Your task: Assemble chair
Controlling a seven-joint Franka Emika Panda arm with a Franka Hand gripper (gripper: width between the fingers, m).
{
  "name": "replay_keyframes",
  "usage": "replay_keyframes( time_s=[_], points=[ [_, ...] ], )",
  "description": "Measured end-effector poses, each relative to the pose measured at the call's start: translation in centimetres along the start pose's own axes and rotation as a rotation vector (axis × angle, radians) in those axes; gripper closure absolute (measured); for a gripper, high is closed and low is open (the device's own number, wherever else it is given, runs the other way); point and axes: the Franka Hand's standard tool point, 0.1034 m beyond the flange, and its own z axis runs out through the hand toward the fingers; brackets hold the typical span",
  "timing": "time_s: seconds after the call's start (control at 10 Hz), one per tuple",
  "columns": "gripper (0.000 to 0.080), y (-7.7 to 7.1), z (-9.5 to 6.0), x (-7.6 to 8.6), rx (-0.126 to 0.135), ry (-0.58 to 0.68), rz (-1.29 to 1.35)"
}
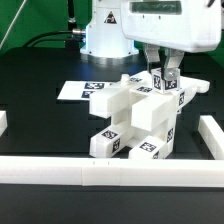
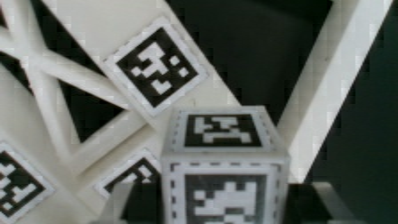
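The partly built white chair [image 1: 133, 122] stands mid-table, chunky blocks and posts with black-and-white tags. My gripper [image 1: 161, 78] is over its upper right end, by the exterior view's right. Its jaws stand on either side of a tagged white block [image 1: 162, 88] at the top of the assembly. In the wrist view that block [image 2: 222, 165] fills the lower middle, with dark fingers [image 2: 331, 200] pressed against its sides. Behind it run white bars of the chair [image 2: 71, 90] and another tag [image 2: 157, 65]. I cannot tell whether the block is seated in the chair.
The marker board [image 1: 82, 91] lies flat behind the chair on the exterior view's left. Long white border rails run along the front [image 1: 110, 170], the right [image 1: 212, 135] and the left edge [image 1: 3, 122]. The robot's white base [image 1: 105, 30] stands at the back.
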Motion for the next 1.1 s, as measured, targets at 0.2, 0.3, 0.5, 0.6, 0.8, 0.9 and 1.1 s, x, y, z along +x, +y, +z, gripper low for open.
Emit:
replay_keyframes(
  time_s=[0.2,0.3,0.5,0.6,0.8,0.9,1.1],
  points=[
    [0.0515,-0.04,0.02,-0.14,0.003,-0.002,0.044],
    [0.0452,-0.04,0.01,-0.23,-0.001,-0.005,0.005],
    [0.0186,-0.53,-0.28,-0.74,-0.001,-0.011,-0.112],
    [0.0186,-0.75,-0.33,-0.80,0.011,-0.006,-0.205],
    [0.0151,-0.74,-0.33,-0.71,0.011,-0.004,-0.414],
    [0.0151,-0.72,-0.32,-0.74,0.009,-0.003,-0.488],
    [0.0150,-0.70,-0.33,-1.03,-0.012,0.000,-0.766]
  ],
)
